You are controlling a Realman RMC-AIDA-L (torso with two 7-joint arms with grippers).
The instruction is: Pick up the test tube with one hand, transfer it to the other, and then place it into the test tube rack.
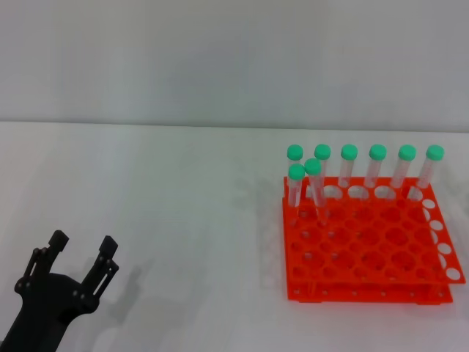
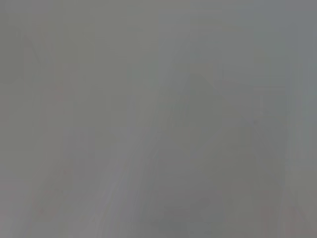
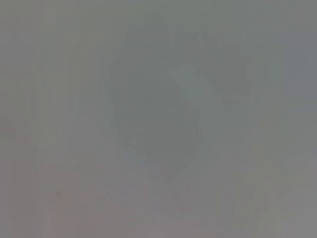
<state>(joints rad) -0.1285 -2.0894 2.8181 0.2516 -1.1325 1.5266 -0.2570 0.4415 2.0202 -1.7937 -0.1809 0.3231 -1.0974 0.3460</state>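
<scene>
The orange-red test tube rack [image 1: 370, 246] stands on the white table at the right in the head view. Several green-capped clear test tubes stand in it: a row along the back, and two tubes in front of it near the left corner, one of them leaning. My left gripper [image 1: 82, 243] is at the lower left of the head view, open and empty, far from the rack. My right gripper is out of view. Both wrist views show only plain grey.
The white table [image 1: 168, 205] runs back to a pale wall. Nothing lies between my left gripper and the rack.
</scene>
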